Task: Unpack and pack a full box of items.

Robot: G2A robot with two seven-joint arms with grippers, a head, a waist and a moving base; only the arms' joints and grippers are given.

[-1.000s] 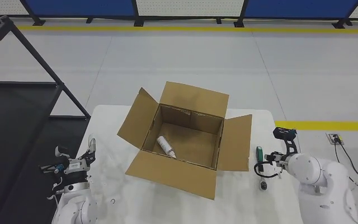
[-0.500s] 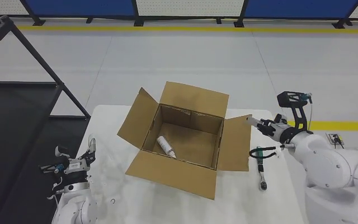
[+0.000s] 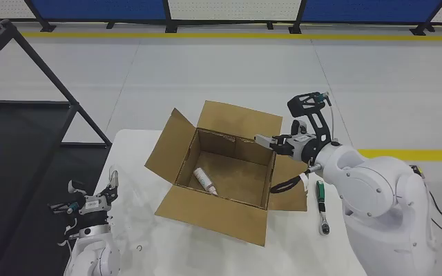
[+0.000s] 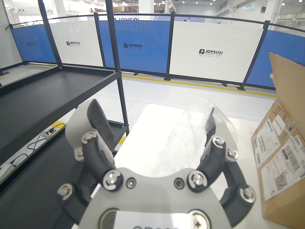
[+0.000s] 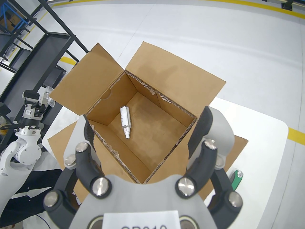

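While poised over the far right rim of the box [image 3: 214, 210], gapes wide with nothing between the pads: right tool [image 3: 269, 143]. Lies below and to the left of that tool, on its side on the box floor, well apart from the pads, nozzle toward the near wall: white bottle [image 5: 125, 121]. Rests on the desk [image 3: 193, 248] just right of the box's right flap: green-handled wrench [image 3: 321, 205]. Sits at the desk's near left edge, well apart from the box, likewise spread wide, clear plastic film [image 4: 202, 117] against one pad: left tool [image 4: 152, 110]. Counted: one box, four flaps folded out; one bottle; one wrench; two tools.
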